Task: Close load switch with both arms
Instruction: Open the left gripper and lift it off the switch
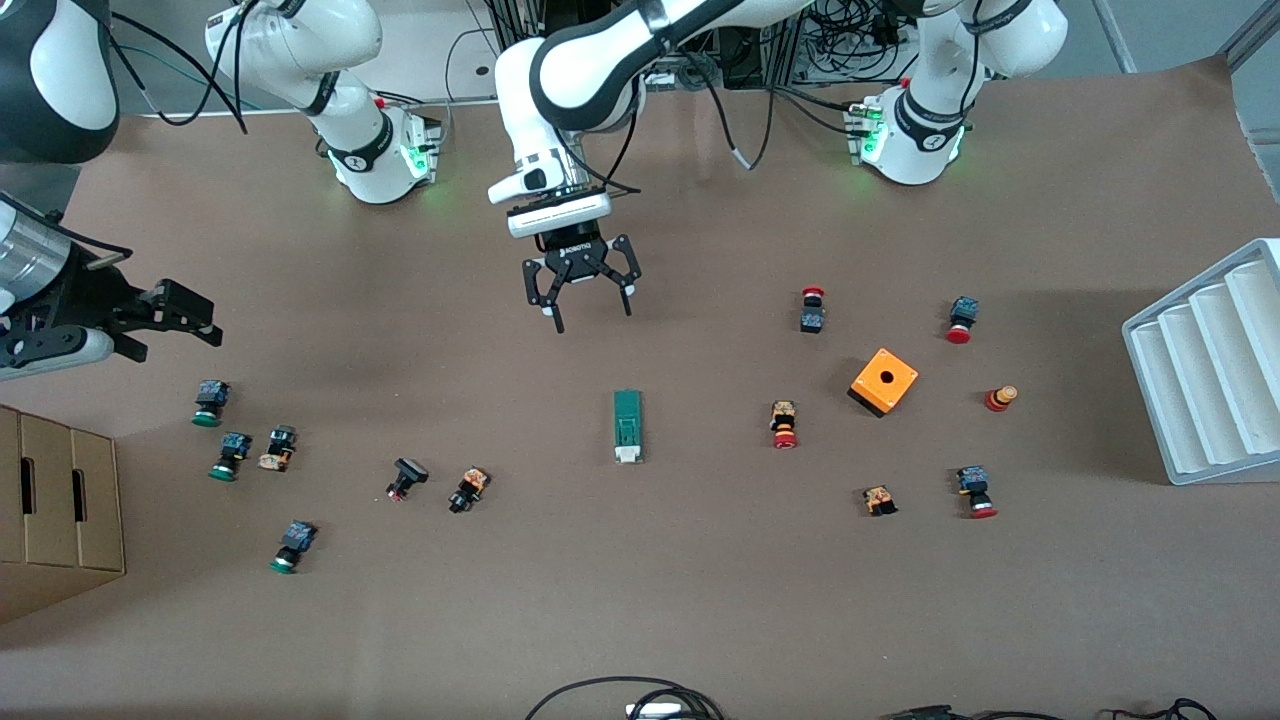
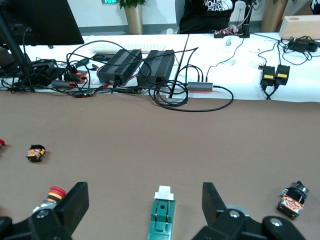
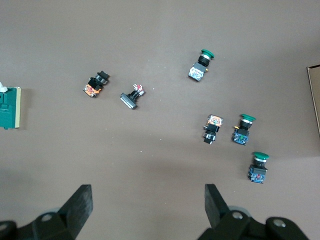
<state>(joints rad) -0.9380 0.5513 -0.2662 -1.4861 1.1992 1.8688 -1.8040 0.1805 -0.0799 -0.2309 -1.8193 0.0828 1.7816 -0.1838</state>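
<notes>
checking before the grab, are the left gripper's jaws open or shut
Open: the left gripper hangs above the table near the load switch, its fingers spread wide apart, nothing between them.

The load switch (image 1: 627,426) is green with a white tab at its end nearer the front camera. The table (image 1: 640,620) surface is plain brown. The square box (image 1: 884,382) is orange with a dark round hole on top. 3 pushbuttons (image 1: 208,402) toward the right arm's end carry green caps on dark blue-black bodies; pushbuttons (image 1: 961,320) toward the left arm's end carry red caps. Both arms (image 1: 560,90) are white with black bands, each base lit green. The left gripper (image 1: 590,300) and right gripper (image 1: 175,320) are black. The rack (image 1: 1205,360) is white; the carton (image 1: 60,510) is tan.
</notes>
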